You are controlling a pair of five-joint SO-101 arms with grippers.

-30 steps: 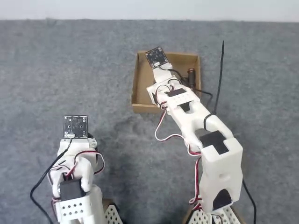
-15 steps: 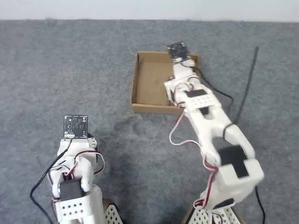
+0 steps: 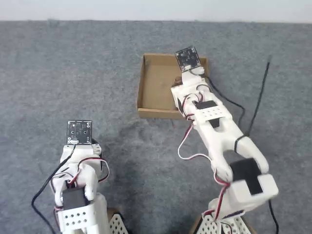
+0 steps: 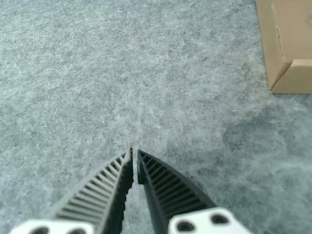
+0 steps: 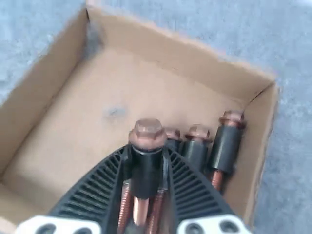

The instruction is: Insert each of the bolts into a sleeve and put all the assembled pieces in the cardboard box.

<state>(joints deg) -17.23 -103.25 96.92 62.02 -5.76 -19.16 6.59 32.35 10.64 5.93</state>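
Note:
My right gripper [image 5: 146, 170] is shut on a copper bolt in a black sleeve [image 5: 146, 163], held over the cardboard box [image 5: 58, 92]. Four more sleeved bolts [image 5: 224, 144] lie side by side against one box wall, just beyond the held piece. From above, the right arm [image 3: 202, 105] reaches over the right side of the cardboard box [image 3: 146, 83]. My left gripper [image 4: 135, 157] is shut with nothing in it, low over the grey carpet. The left arm [image 3: 78, 161] stays folded near the front left.
Grey carpet [image 3: 73, 73] covers the whole table. A corner of the box [image 4: 287, 53] shows in the left wrist view, well away from the left gripper. Black and red cables [image 3: 253, 107] trail beside the right arm.
The right arm has shifted a little toward the box's right side, and its gripper has closed on the sleeved bolt. The left arm has not moved.

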